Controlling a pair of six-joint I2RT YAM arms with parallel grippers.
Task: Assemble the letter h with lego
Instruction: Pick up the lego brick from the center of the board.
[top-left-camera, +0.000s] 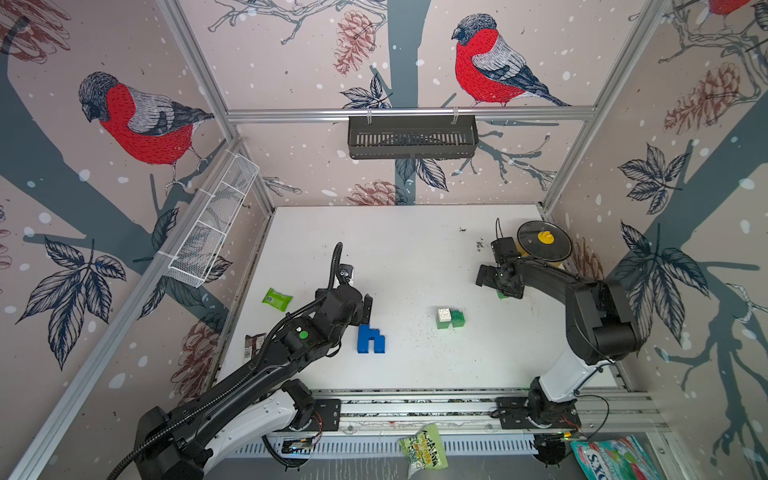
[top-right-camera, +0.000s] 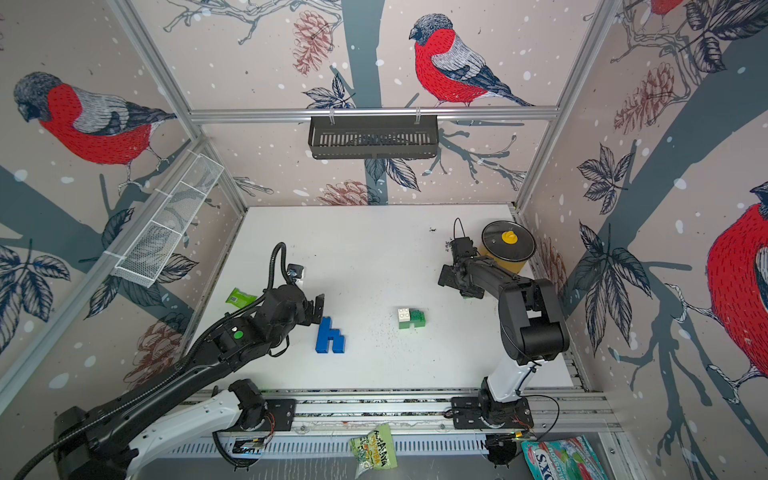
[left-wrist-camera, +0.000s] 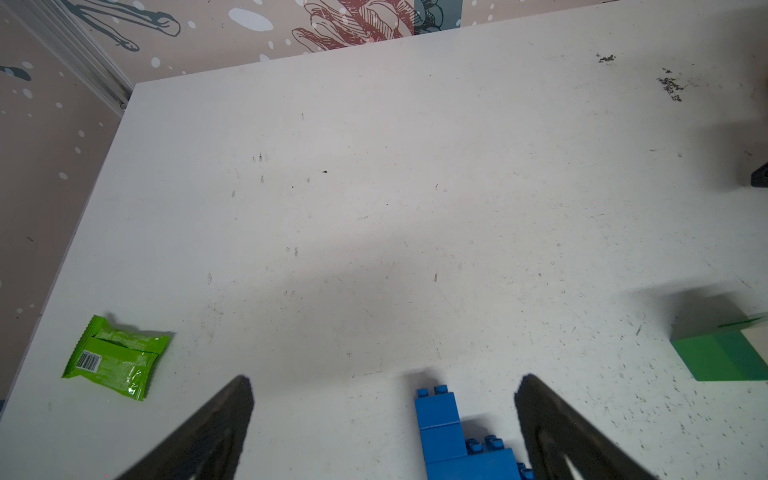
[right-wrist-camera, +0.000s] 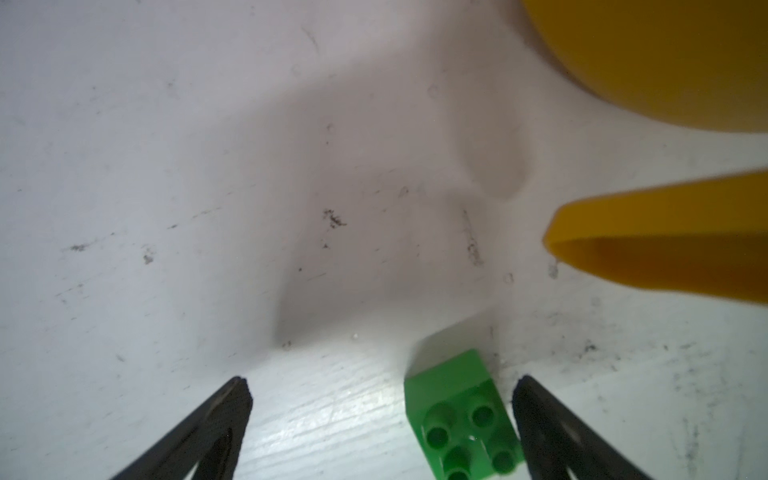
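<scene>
From my station I see the blue lego h (top-left-camera: 370, 338) lying flat on the white desk (top-left-camera: 415, 249), toward the left arm's side and nearer the front rail, with its tall stem on the left and a shorter leg beside it; both top views show it (top-right-camera: 329, 337). The left fingers (left-wrist-camera: 220, 424) are spread wide and grasp nothing. In the left wrist view the top of the stem (left-wrist-camera: 440, 415) sits between them, closer to one finger than the other, and I cannot tell whether it touches that finger. A white-and-green lego cluster (top-left-camera: 450, 318) stands near the middle of the desk, well apart from the h, with the white brick on top of the green ones. The right fingers (right-wrist-camera: 224, 415) are also released and wide. A single green brick (right-wrist-camera: 461, 415) lies studs-up between them on the desk, just beside one finger, and nothing clamps it. In a top view that brick (top-left-camera: 503, 295) is mostly hidden under the right arm's wrist. A yellow pot with a dark lid (top-left-camera: 544, 241) stands at the far right corner, close behind the right arm. A flat light-green packet (top-left-camera: 277, 299) lies near the desk's left edge, apart from the bricks.
</scene>
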